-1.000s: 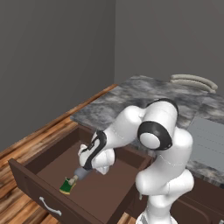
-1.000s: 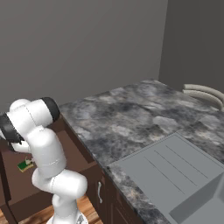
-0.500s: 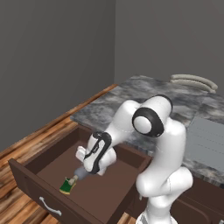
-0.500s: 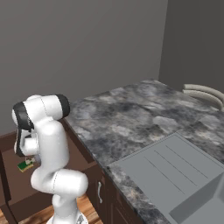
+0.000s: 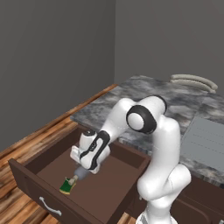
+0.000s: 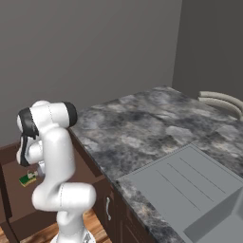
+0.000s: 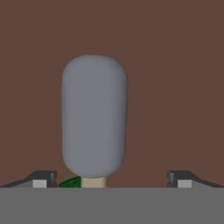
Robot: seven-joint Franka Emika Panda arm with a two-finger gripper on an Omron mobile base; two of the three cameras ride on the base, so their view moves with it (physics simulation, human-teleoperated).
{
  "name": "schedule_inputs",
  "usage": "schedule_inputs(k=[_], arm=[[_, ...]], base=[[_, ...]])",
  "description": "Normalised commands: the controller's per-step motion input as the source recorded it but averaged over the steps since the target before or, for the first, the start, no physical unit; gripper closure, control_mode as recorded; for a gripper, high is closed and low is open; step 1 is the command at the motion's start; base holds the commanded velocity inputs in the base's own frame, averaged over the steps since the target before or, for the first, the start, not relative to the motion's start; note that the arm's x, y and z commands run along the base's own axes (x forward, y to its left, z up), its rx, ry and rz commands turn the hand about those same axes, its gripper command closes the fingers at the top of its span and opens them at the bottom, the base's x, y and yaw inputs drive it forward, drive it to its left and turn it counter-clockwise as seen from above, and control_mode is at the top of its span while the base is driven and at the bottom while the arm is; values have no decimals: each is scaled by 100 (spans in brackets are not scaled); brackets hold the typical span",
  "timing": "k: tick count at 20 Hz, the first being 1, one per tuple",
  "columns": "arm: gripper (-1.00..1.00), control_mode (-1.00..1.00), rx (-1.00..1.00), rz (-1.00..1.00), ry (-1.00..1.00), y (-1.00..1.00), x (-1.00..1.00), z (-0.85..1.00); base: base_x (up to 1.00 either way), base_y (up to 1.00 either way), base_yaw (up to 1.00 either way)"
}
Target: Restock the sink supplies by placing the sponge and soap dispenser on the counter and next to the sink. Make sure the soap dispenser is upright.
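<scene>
Claw [image 7: 109, 179] spread wide, nothing gripped, low inside the drawer [image 5: 118, 183]. Dispenser [image 7: 94, 116] lies flat on drawer floor just ahead of claw, btwn the tips [image 7: 41, 178] but nearer the left one, not touching either. Sponge [image 7: 72, 182] green, peeks out by the tan nozzle end, near one tip. Counter [image 6: 142, 128] and sink [image 6: 190, 182] well apart from claw, up and to the side.

Left base view: looking from behind and above, down onto the open drawer [image 5: 109, 175], with the counter [image 5: 144, 94] beyond it. Right base view: facing across the counter [image 6: 142, 128] toward the sink [image 6: 190, 185], the drawer [image 6: 14, 199] lying at far left. Both sharing drawer and counter. Hand view: hovering very close over the drawer floor [image 7: 175, 87], facing straight onto it.
</scene>
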Motion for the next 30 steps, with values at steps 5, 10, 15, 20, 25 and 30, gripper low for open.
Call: schedule_inputs(k=[5, 10, 15, 20, 25, 30], arm=[[-100, -100, -2, 0, 1, 0, 20, -17], [-100, -100, 0, 0, 0, 0, 8, -24], [-100, -100, 0, 0, 0, 0, 8, -26], [-100, -100, 0, 0, 0, 0, 10, -26], [-100, -100, -1, 0, 2, 1, 9, -32], [100, -100, -3, 0, 1, 11, 1, -34]], base=[[0, 0, 0], [0, 0, 0], [0, 0, 0], [0, 0, 0], [0, 0, 0], [0, 0, 0]])
